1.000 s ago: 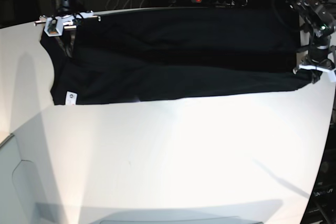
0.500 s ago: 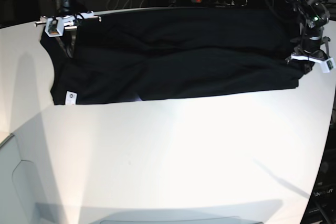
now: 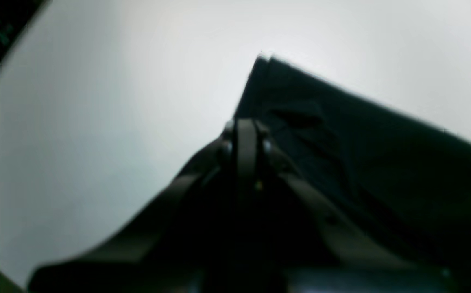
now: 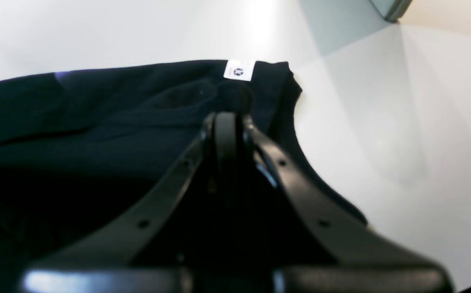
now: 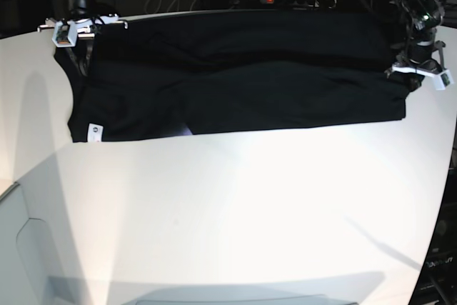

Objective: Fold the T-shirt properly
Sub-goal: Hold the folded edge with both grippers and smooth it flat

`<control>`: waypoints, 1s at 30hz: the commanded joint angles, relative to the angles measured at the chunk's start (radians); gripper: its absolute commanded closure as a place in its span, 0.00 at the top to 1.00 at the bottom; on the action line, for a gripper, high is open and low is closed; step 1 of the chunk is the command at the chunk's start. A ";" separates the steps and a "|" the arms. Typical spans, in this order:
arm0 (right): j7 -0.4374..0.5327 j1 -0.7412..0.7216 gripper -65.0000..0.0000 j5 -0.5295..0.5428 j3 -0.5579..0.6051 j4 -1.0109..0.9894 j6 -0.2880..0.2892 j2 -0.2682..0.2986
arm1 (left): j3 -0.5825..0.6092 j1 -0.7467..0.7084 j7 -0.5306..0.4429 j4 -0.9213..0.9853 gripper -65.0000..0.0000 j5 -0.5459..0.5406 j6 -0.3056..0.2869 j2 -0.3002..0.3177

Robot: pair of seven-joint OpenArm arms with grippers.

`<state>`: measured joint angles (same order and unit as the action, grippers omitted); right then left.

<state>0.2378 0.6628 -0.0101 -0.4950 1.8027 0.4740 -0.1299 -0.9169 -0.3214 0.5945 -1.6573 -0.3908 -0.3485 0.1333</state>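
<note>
Main risk, as judged: the cloth could slip out of one pincer while the other kept its hold, which would skew the fold line and leave the band crooked; a pull too far from either end would also drag the whole T-shirt [image 5: 243,80] off the far edge of the counter [image 5: 235,219], since the shirt lay along that edge already. The T-shirt lay as a long black band, its upper layer raised in folds, its white label [image 5: 94,132] at the near corner on the right arm's side. The left pincer [image 3: 245,126] was at the opposite end of the shirt from the label, jaws drawn together at the tips over the cloth's edge; whether any cloth was pinched between them could not be told, the wrist view being dark and blurred. The right pincer [image 4: 226,122] stood over the label end, beyond the label, jaws likewise closed to the tips above dark folds; a grip on cloth could not be confirmed. Both arms reached in from the far side, wrists angled down toward the shirt.
</note>
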 commanded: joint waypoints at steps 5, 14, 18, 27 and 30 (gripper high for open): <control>0.024 -0.008 0.00 0.015 -0.003 -0.060 -0.001 0.003 | -0.028 -0.003 -0.028 -0.025 0.00 -0.009 -0.001 0.018; 0.024 -0.011 0.00 0.011 -0.004 -0.076 -0.001 0.003 | -0.020 -0.003 -0.021 0.033 0.00 -0.007 -0.001 -0.002; 0.019 -0.011 0.00 0.011 -0.004 -0.083 -0.001 0.019 | -0.018 -0.003 -0.021 0.070 0.01 -0.007 -0.001 -0.005; 0.015 -0.067 0.00 0.011 -0.004 -0.149 -0.001 0.032 | -0.018 -0.003 -0.020 0.095 0.01 -0.007 -0.001 -0.004; 0.015 -0.077 0.03 0.011 -0.006 -0.160 -0.001 0.040 | -0.018 -0.003 -0.018 0.095 0.04 -0.007 -0.001 -0.002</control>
<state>0.2222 0.5797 -0.0143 -0.4946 1.6272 0.4740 -0.0971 -0.9314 -0.3233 0.5953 -1.5471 -0.3870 -0.3477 0.1158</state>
